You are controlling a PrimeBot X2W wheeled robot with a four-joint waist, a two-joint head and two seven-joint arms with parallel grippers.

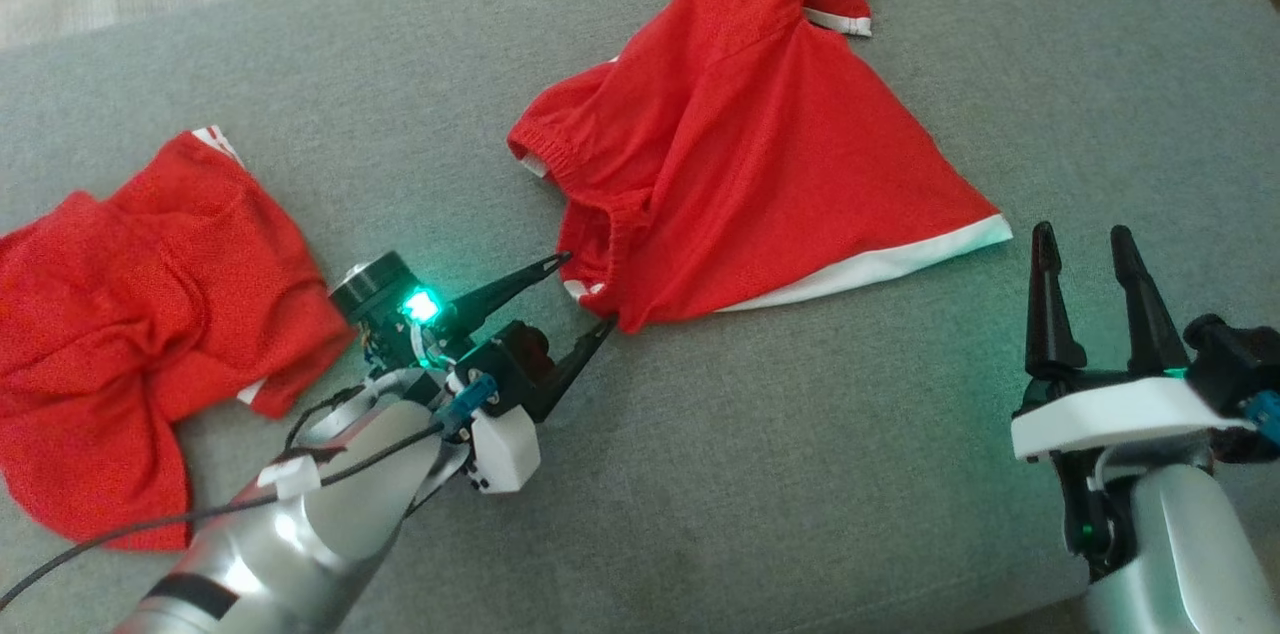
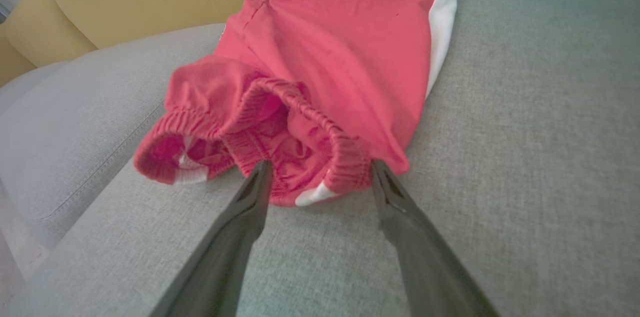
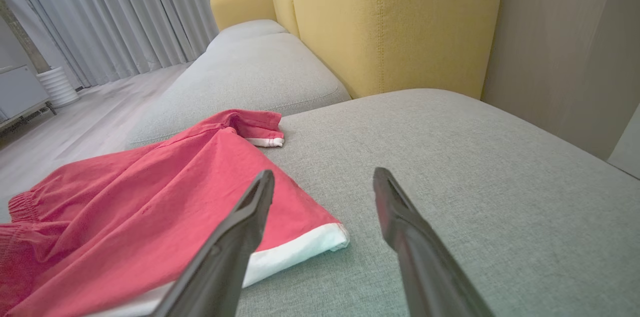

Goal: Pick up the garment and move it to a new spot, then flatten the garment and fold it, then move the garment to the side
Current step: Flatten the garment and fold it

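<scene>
Bunching waistband (image 2: 345, 152) hides garment (image 2: 340, 47) inside, by L fingers (image 2: 240, 222).

The bunched elastic waistband of the red fabric shorts with white hem (image 1: 740, 154) lies at the tips of the left claw (image 1: 588, 290), between its spread jaws. The grey woven sofa cushion (image 1: 800, 474) is bare to that claw's right and ahead of the right claw (image 1: 1082, 231), with the white hem just left of it. A crumpled red mesh garment (image 1: 130, 334) obstructs the side left of the left claw.

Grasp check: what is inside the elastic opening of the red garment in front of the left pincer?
Red inner fabric shows inside the elastic opening of the garment, with a white patch at its rim; deeper in, outer cloth covers everything.
</scene>
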